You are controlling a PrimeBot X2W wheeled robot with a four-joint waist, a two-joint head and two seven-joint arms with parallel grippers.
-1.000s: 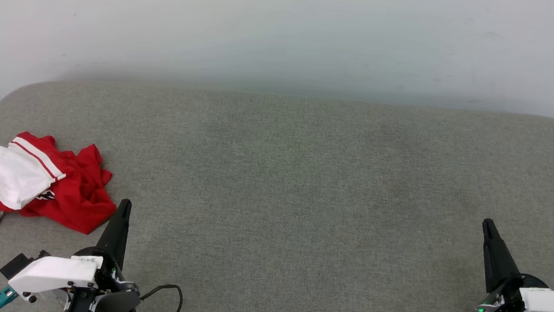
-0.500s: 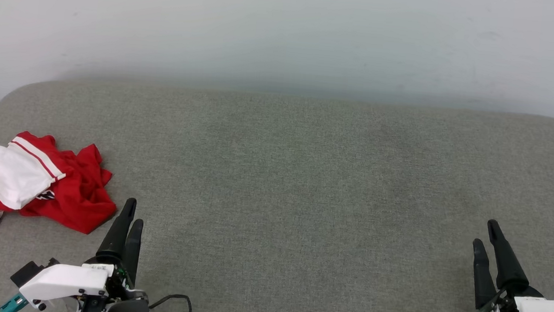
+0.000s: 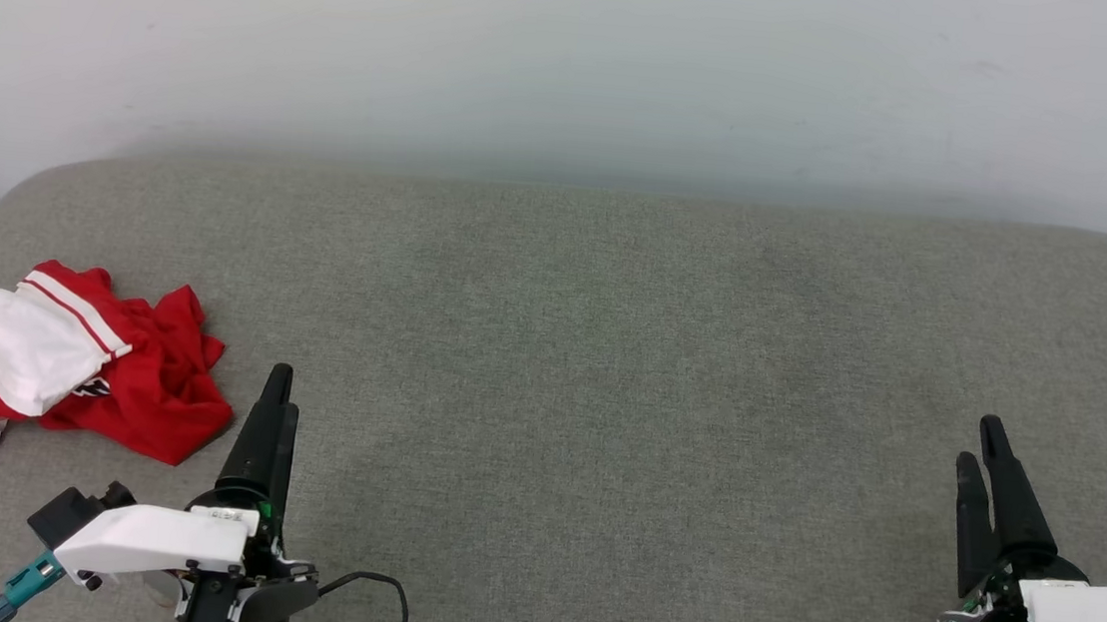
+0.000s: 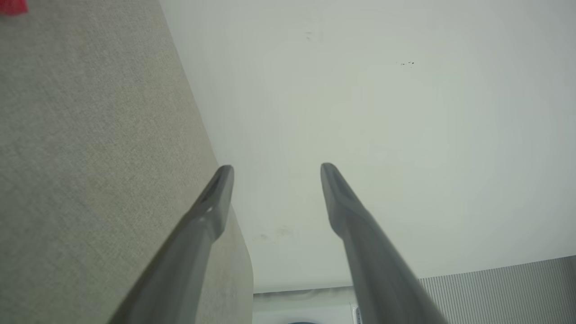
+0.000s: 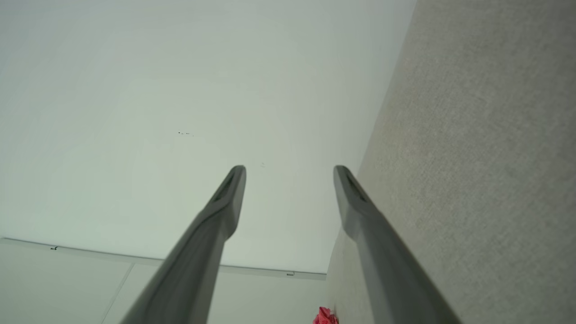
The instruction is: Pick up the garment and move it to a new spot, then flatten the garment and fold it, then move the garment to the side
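Both of your grippers opened from a closed pinch since a second ago. Your garment (image 3: pixel 77 370) lay crumpled at the far left of the grey cushion (image 3: pixel 610 356), near your left gripper (image 3: pixel 284 392), which stood wide apart and empty. Your right gripper (image 3: pixel 977 443), far right, gaped equally, holding nothing.

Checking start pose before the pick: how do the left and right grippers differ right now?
The left gripper sits close beside the garment, not touching; the right gripper is far across the gray cushion from it. In the head view the left gripper's fingers nearly overlap; the right gripper's show a gap. Shared: both open, empty, pointing toward the wall.
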